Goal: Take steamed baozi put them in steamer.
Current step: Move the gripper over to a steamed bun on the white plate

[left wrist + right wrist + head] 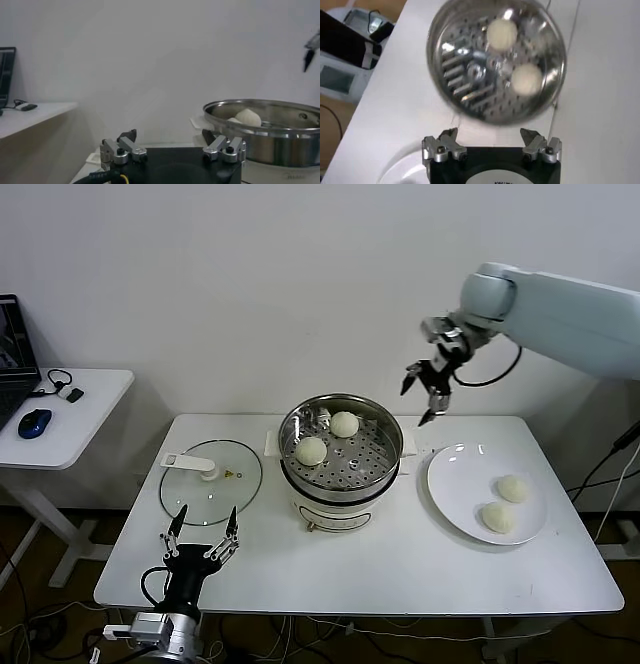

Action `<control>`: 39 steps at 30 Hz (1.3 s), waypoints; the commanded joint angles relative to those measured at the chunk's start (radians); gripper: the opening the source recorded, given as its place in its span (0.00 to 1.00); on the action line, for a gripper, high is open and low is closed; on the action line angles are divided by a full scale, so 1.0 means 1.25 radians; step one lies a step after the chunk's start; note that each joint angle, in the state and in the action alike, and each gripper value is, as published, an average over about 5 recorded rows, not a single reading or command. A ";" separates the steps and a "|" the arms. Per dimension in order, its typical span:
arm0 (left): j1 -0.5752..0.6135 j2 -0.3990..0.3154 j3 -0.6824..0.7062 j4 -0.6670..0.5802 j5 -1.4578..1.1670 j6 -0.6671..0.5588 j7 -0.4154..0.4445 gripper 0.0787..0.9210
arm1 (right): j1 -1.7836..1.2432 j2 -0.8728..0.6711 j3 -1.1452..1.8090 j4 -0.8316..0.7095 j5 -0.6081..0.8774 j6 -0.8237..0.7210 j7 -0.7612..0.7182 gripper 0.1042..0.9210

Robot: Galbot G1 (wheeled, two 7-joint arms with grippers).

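Right gripper [428, 392] hangs empty, jaws apart, above the steamer [341, 447], toward the plate [452, 489].
Two baozi [311, 450] are in; next, drop onto a plate bun [513, 488].

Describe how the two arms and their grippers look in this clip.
The right arm has a smooth pale grey-white shell, with a black cable looping at its wrist. The right gripper has slim black fingers on silver knuckles. The left gripper matches it, on a black body with a silver wrist ring and black cabling.
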 commanded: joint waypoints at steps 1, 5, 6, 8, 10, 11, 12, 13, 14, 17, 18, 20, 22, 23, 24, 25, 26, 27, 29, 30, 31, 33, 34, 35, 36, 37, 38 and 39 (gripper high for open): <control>0.000 0.000 -0.001 -0.009 -0.002 0.001 -0.002 0.88 | -0.096 -0.183 0.089 0.005 -0.260 0.085 -0.025 0.88; -0.002 -0.001 -0.005 -0.011 -0.003 0.004 -0.003 0.88 | -0.190 -0.205 0.147 0.003 -0.337 0.092 -0.029 0.88; -0.002 -0.001 -0.005 -0.012 -0.003 0.005 -0.003 0.88 | -0.208 -0.209 0.158 0.003 -0.347 0.092 -0.029 0.88; -0.002 -0.001 -0.006 -0.013 -0.003 0.006 -0.004 0.88 | -0.248 -0.214 0.178 0.001 -0.365 0.091 -0.028 0.88; -0.002 -0.002 -0.005 -0.015 -0.003 0.008 -0.004 0.88 | -0.283 -0.219 0.198 -0.001 -0.381 0.089 -0.028 0.88; -0.002 -0.002 -0.004 -0.017 -0.003 0.009 -0.005 0.88 | -0.299 -0.222 0.206 -0.002 -0.387 0.088 -0.028 0.88; -0.002 -0.002 -0.004 -0.018 -0.003 0.010 -0.005 0.88 | -0.311 -0.225 0.213 -0.003 -0.391 0.086 -0.028 0.88; -0.002 -0.003 -0.004 -0.019 -0.003 0.011 -0.006 0.88 | -0.325 -0.228 0.220 -0.003 -0.396 0.085 -0.028 0.88; -0.002 -0.002 -0.004 -0.020 -0.003 0.012 -0.006 0.88 | -0.334 -0.230 0.225 -0.003 -0.399 0.084 -0.027 0.88; -0.002 -0.002 -0.005 -0.020 -0.003 0.012 -0.006 0.88 | -0.367 -0.236 0.246 -0.005 -0.407 0.081 -0.025 0.88; -0.002 -0.002 -0.005 -0.020 -0.003 0.012 -0.006 0.88 | -0.379 -0.237 0.256 -0.007 -0.409 0.080 -0.024 0.88; -0.001 -0.002 -0.007 -0.018 -0.003 0.012 -0.006 0.88 | -0.403 -0.239 0.276 -0.011 -0.413 0.076 -0.022 0.88; 0.000 -0.002 -0.008 -0.017 -0.003 0.011 -0.006 0.88 | -0.426 -0.238 0.296 -0.019 -0.418 0.074 -0.020 0.88; 0.000 -0.001 -0.008 -0.016 -0.003 0.011 -0.006 0.88 | -0.435 -0.237 0.305 -0.023 -0.420 0.073 -0.019 0.88; 0.001 -0.002 -0.008 -0.016 -0.003 0.011 -0.006 0.88 | -0.444 -0.235 0.313 -0.028 -0.423 0.072 -0.018 0.88; 0.001 -0.002 -0.007 -0.015 -0.003 0.011 -0.006 0.88 | -0.454 -0.233 0.322 -0.032 -0.426 0.071 -0.017 0.88; 0.001 -0.002 -0.007 -0.015 -0.003 0.011 -0.006 0.88 | -0.462 -0.231 0.328 -0.035 -0.428 0.070 -0.016 0.88; 0.000 -0.002 -0.007 -0.014 -0.003 0.011 -0.006 0.88 | -0.471 -0.230 0.335 -0.038 -0.432 0.070 -0.014 0.88; 0.000 -0.002 -0.006 -0.013 -0.003 0.011 -0.006 0.88 | -0.490 -0.226 0.350 -0.042 -0.439 0.070 -0.011 0.88; 0.000 -0.002 -0.005 -0.013 -0.003 0.011 -0.006 0.88 | -0.499 -0.225 0.357 -0.043 -0.442 0.069 -0.010 0.88; -0.001 -0.002 -0.005 -0.013 -0.003 0.011 -0.006 0.88 | -0.508 -0.223 0.364 -0.045 -0.446 0.069 -0.009 0.88; 0.000 -0.002 -0.004 -0.013 -0.003 0.011 -0.006 0.88 | -0.522 -0.220 0.376 -0.049 -0.454 0.069 -0.008 0.88; 0.000 -0.002 -0.004 -0.013 -0.003 0.011 -0.006 0.88 | -0.528 -0.218 0.382 -0.052 -0.459 0.070 -0.007 0.88; 0.000 -0.002 -0.005 -0.013 -0.003 0.011 -0.006 0.88 | -0.533 -0.216 0.386 -0.055 -0.463 0.070 -0.007 0.88; 0.001 -0.002 -0.005 -0.013 -0.003 0.011 -0.006 0.88 | -0.537 -0.215 0.389 -0.057 -0.467 0.070 -0.007 0.88; 0.001 -0.002 -0.006 -0.012 -0.004 0.011 -0.006 0.88 | -0.541 -0.213 0.393 -0.060 -0.470 0.070 -0.006 0.88; 0.001 -0.001 -0.006 -0.012 -0.004 0.010 -0.006 0.88 | -0.545 -0.211 0.397 -0.062 -0.473 0.070 -0.006 0.88; 0.001 -0.001 -0.007 -0.011 -0.004 0.010 -0.006 0.88 | -0.548 -0.209 0.401 -0.065 -0.476 0.071 -0.005 0.88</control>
